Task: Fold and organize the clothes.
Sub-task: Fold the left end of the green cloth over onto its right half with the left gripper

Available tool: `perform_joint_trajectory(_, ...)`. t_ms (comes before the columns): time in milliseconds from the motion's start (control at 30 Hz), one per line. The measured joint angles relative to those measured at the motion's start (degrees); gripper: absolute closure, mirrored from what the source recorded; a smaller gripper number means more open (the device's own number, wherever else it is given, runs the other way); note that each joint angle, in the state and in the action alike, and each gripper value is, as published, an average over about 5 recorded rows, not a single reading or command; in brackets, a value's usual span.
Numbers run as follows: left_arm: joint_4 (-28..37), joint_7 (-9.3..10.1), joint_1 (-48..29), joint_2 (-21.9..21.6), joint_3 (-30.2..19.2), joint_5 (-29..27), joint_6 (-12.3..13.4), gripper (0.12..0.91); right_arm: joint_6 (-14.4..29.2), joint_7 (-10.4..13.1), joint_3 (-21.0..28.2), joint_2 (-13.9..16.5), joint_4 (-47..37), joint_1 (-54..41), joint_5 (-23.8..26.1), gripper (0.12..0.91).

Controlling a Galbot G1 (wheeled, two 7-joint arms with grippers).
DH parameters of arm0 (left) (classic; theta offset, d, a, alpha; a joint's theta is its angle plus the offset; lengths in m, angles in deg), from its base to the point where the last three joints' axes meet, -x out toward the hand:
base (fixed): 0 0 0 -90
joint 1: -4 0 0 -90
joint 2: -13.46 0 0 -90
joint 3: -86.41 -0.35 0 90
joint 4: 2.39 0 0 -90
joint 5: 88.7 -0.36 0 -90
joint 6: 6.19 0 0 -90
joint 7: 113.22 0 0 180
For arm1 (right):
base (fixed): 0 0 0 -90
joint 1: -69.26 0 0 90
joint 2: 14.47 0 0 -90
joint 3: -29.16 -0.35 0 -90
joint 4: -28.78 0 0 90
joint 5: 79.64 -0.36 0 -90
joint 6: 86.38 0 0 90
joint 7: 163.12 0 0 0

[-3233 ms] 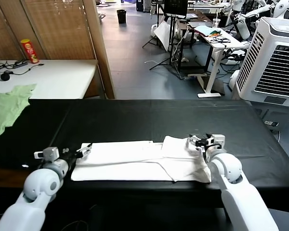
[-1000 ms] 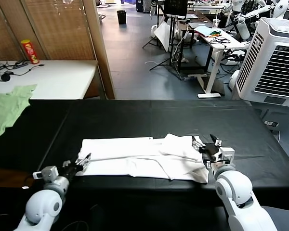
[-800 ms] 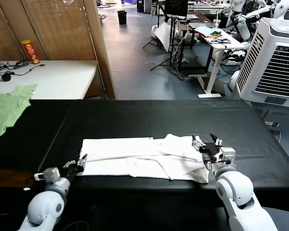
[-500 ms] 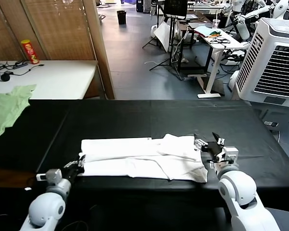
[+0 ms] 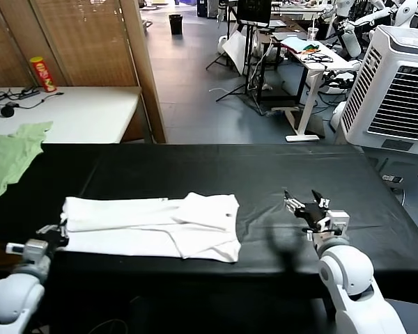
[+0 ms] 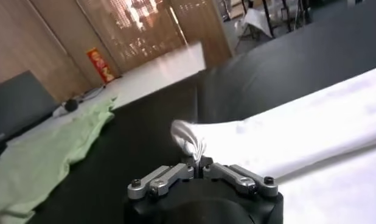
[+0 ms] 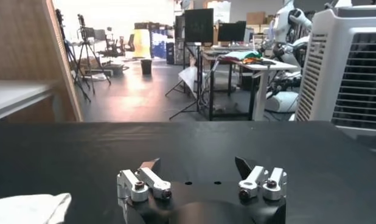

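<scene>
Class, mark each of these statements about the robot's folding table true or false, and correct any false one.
1. The left gripper is shut on a corner of the white T-shirt. True.
2. The right gripper holds the shirt. False: it is open, over bare black table, apart from the shirt.
3. A pale green garment lies at the table's left end. True.
4. The shirt hangs in the air. False: it lies flat on the table.
5. A red can stands on the black table. False: it stands on the white table behind.
</scene>
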Motion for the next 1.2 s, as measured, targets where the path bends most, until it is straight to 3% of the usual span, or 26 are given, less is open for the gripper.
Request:
perform_joint_trajectory(167,-6.6,2.27,-1.36,3.99,-4.3,3.05,-3.47,0.874,0.02,0.05,-0.46,-0.26,0.03,0.87,0.91,0.227)
perform_joint_trajectory(333,-12.54,4.41,-3.16,9.72,-11.76,7.38,-5.42,0.874,0.06,0.04,-0.95,-0.28,-0.07,1.59,1.91,0.227)
perform_joint_trajectory(633,-16.8,8.46,-7.89,18.25,-25.47,14.68,-8.23,0.874,0.11,0.02,-0.9,-0.98,-0.33,2.5,3.56,0.227)
perform_joint_trajectory(867,-15.52,8.83,-11.17,23.2,-30.8,13.88,-7.62,0.874,0.19,-0.13,-0.19,-1.53,-0.44,2.85,4.42,0.227)
perform_joint_trajectory(1200,-12.74,8.48,-12.12,27.75,-32.56,11.62,-6.32,0.874,0.32,-0.32,0.48,-1.29,-0.43,2.8,4.67,0.227)
